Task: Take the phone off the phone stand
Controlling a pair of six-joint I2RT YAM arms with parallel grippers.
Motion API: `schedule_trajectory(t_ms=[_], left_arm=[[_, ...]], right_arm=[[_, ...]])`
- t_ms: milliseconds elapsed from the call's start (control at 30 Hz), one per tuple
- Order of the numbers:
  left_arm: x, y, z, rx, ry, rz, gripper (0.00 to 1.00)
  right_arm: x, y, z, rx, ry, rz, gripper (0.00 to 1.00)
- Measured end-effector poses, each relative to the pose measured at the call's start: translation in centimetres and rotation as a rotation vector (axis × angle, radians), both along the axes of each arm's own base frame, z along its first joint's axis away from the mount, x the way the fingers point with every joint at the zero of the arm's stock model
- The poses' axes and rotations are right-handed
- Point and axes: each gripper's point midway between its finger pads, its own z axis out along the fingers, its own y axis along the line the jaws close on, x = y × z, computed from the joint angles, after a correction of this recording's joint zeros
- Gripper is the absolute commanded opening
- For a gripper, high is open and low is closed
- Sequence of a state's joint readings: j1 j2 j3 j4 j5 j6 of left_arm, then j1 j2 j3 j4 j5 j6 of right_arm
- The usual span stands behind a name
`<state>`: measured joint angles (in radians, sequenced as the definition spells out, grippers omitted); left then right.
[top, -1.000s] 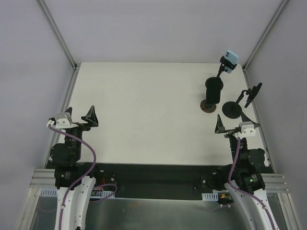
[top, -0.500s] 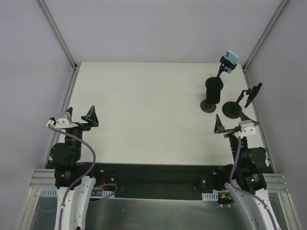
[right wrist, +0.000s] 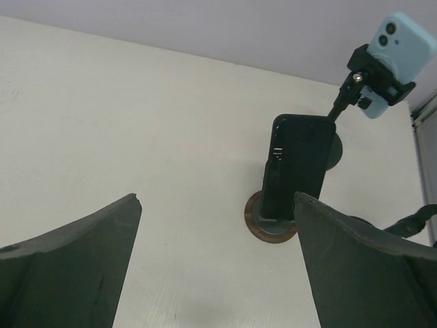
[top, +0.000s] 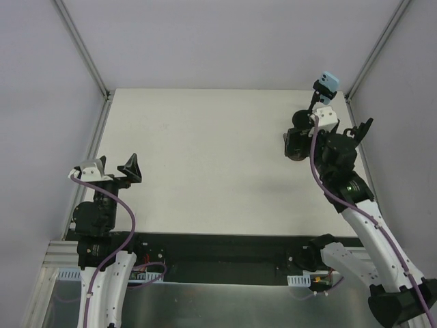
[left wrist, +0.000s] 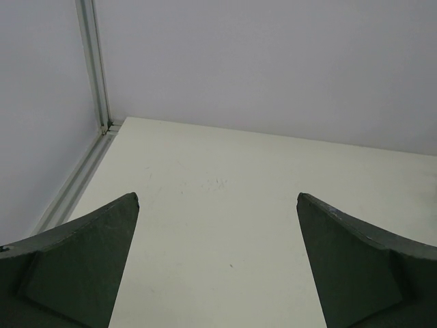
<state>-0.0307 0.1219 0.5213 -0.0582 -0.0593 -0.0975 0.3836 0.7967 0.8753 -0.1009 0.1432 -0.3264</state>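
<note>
Left arm (top: pixel 95 219): folded back over its base at the lower left of the overhead frame. Left gripper (top: pixel 115 169) is raised and points up-frame. Its fingers (left wrist: pixel 68 273) are spread wide in the wrist view.

Right arm (top: pixel 365 219): stretched from its base at the lower right up to the upper right of the frame. Right gripper (top: pixel 319 131) is at the far end, wrist camera on top. Its fingers (right wrist: pixel 68 266) are spread wide too.
</note>
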Motion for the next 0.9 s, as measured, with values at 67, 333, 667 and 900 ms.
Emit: schedule_trajectory(t_ms=[67, 333, 667, 900], left_arm=[[-0.1, -0.1, 0.1, 0.000, -0.005, -0.003, 0.99], [-0.9, -0.1, 0.8, 0.000, -0.043, -0.007, 0.99], [-1.2, -0.1, 1.1, 0.000, -0.059, -0.007, 0.99], [-1.1, -0.1, 1.0, 0.000, -0.052, -0.007, 0.99]], right_arm=[[1.1, 0.7, -0.7, -0.001, 0.044, 0.008, 0.96], [6.7, 1.2, -0.6, 0.013, 0.181, -0.057, 0.96], [12.6, -6.3, -4.3, 0.129, 0.345, -0.297, 0.96], [14.7, -6.4, -8.1, 0.065, 0.442, -0.229, 0.96]])
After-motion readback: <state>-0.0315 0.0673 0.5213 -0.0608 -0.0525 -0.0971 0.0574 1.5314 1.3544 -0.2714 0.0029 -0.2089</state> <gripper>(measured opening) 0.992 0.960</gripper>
